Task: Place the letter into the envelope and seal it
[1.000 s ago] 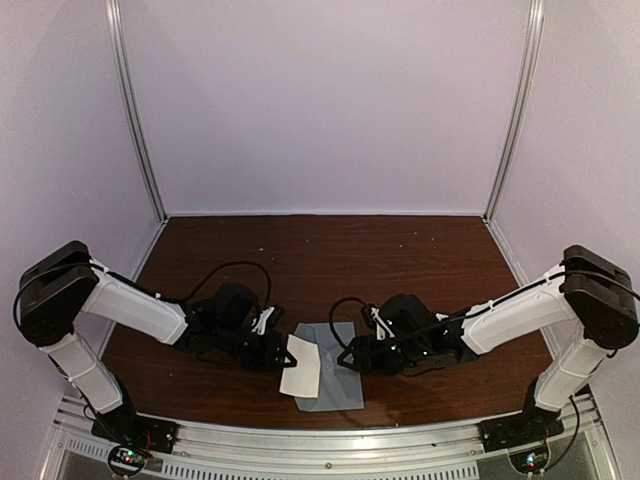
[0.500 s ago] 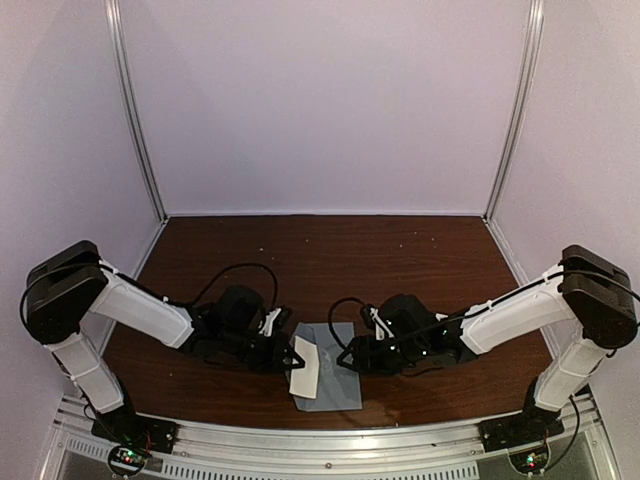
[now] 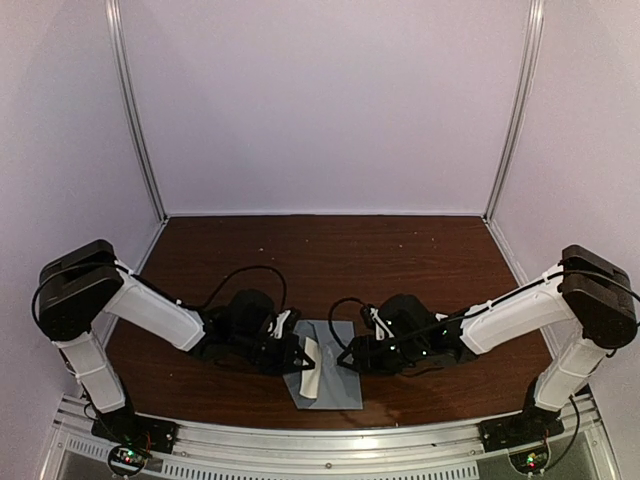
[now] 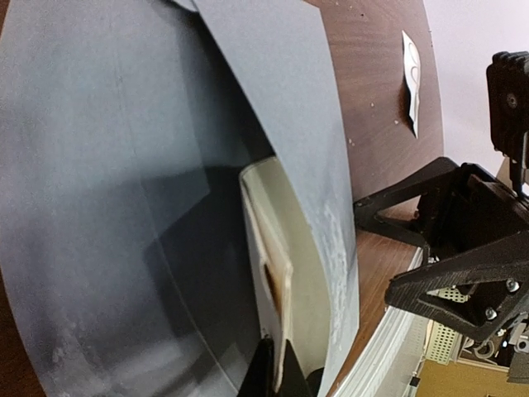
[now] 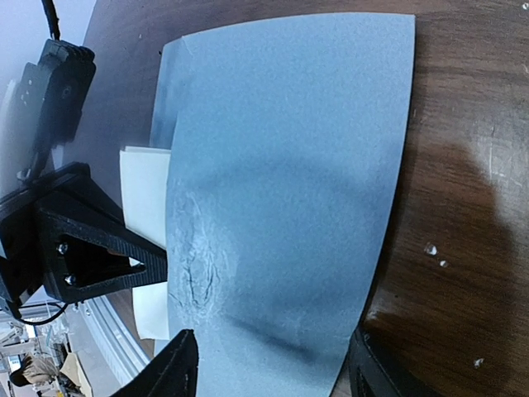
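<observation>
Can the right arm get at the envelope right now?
Likely yes: the right gripper is open right at the envelope, one edge lying between its jaws, nothing in the way. The left gripper, holding the letter, is at the opposite side.

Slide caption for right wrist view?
Left gripper holds a cream paper letter partway inside the flat grey-blue paper envelope; open right gripper straddles its edge.

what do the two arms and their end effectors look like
The left arm and right arm match: white link covers, bulky black joint housings, thin black cables looping near each wrist. The left end effector and right end effector are black, with triangular open-framed fingers fastened by small screws.
</observation>
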You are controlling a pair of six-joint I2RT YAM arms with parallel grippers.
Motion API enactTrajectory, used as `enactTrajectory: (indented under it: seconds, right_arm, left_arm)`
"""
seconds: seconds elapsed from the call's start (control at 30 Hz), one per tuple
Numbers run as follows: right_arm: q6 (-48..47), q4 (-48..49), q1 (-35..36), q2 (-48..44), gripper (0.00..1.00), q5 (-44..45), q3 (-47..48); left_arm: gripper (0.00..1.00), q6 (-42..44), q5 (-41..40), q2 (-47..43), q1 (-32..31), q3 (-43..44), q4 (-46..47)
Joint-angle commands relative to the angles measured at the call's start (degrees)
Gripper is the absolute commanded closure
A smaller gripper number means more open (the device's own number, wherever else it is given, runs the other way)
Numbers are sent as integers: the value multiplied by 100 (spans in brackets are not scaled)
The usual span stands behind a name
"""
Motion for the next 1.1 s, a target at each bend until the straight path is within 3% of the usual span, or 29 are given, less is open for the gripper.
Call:
enactTrajectory:
  seconds: [0.0, 0.13, 0.33, 0.6, 0.77, 0.97, 1.07]
  right_arm:
    - [77, -200, 81, -35, 38, 135, -79]
    - [67, -338, 85, -173, 38, 289, -89]
    - [57, -392, 80, -215, 38, 356, -108]
    - [41, -412, 81, -180, 38, 326, -73]
    - [42, -417, 86, -175, 40, 335, -74]
    - [50, -386, 80, -120, 43, 295, -52]
    - [56, -352, 81, -76, 45, 248, -52]
  left_arm:
    - [100, 391, -382, 28, -60, 393, -415]
    - [100, 696, -608, -134, -54, 515, -945]
    - [74, 1042, -896, -432, -61, 618, -1662]
    - [61, 1080, -893, -669, -56, 495, -1903]
    - [72, 1010, -872, -726, -55, 421, -1904]
    - [100, 889, -814, -676, -69, 334, -1730]
    - [100, 773, -755, -583, -89, 262, -1539]
